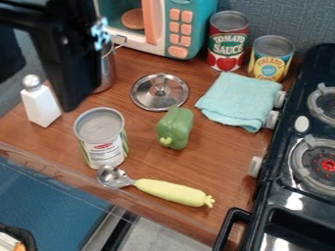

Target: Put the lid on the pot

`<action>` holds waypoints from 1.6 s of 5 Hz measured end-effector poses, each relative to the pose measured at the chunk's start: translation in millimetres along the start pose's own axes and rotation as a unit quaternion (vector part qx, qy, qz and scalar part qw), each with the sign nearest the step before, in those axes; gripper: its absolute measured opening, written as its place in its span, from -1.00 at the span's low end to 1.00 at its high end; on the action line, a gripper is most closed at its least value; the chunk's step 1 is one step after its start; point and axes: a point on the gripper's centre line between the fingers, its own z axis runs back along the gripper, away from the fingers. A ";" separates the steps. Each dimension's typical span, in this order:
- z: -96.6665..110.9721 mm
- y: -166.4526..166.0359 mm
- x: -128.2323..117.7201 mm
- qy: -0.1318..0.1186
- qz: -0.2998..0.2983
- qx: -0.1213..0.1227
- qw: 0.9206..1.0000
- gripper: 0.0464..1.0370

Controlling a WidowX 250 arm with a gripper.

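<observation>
The table (209, 159) was the broadest thing in the scene, with the stove (288, 196) along its right side. The gripper (68, 95) hung at the upper left, in front of part of the pot (107, 68) — whether it was open or closed could not be told. The cloth (239, 100) lay folded near the stove. Between cloth and pot, apart from both, the lid (155, 99) rested flat on the wood, knob side up, with the pepper (175, 128) close by its near edge; whether those two touched was unclear. The lid looked like thin, shiny metal, so it would likely prove light and stiff, with no give under a squeeze and little risk of breaking. Its smooth face, though, offered poor purchase, and the rim sat too low for an easy pinch. The best hold was its smallest part, the knob (161, 89) at the centre — gripped low from straight above, on opposite sides, so that the disc would hang level. A grip too high on that small, probably slippery knob could let the lid tilt, swivel or drop.
</observation>
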 end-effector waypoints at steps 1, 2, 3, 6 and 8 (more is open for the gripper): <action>-1.5 -0.1 -0.3 -0.001 0.003 0.000 1.000 0.93; -7.4 -7.0 15.3 -0.029 0.017 0.000 0.999 0.93; -19.4 -7.1 38.0 -0.039 0.063 0.018 0.997 0.93; -65.9 8.2 108.7 -0.013 0.238 0.073 0.968 0.93; -87.6 38.9 151.8 -0.022 0.343 0.075 0.936 0.93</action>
